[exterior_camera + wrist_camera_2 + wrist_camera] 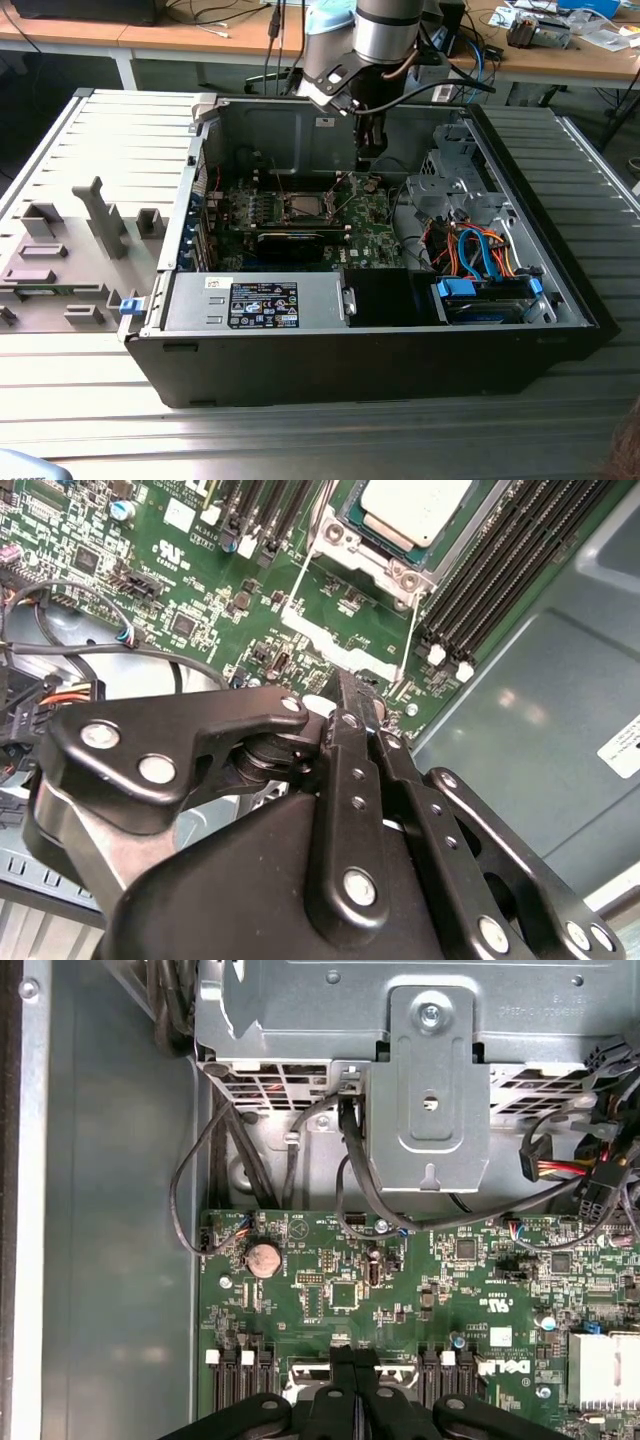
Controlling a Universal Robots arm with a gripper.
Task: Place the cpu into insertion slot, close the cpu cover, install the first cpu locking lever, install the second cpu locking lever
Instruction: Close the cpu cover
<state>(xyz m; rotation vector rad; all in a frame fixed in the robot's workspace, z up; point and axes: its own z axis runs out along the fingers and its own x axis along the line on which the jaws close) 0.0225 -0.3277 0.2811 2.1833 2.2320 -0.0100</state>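
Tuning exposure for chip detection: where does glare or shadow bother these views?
Second wrist view: the cpu reads bright, and a soft reflection sits on the case panel. Exterior view: the board lies in shade. First wrist view: evenly lit.

The cpu (415,502), a small square chip with a pale silver face, is lying flat and face up in the insertion slot (350,542) on the green circuit board (200,575). The cpu cover (482,522), a thin grey metal frame, is standing open, tilted up away from the cpu.

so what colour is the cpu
The cpu is pale silver-grey, clearest in the second wrist view.
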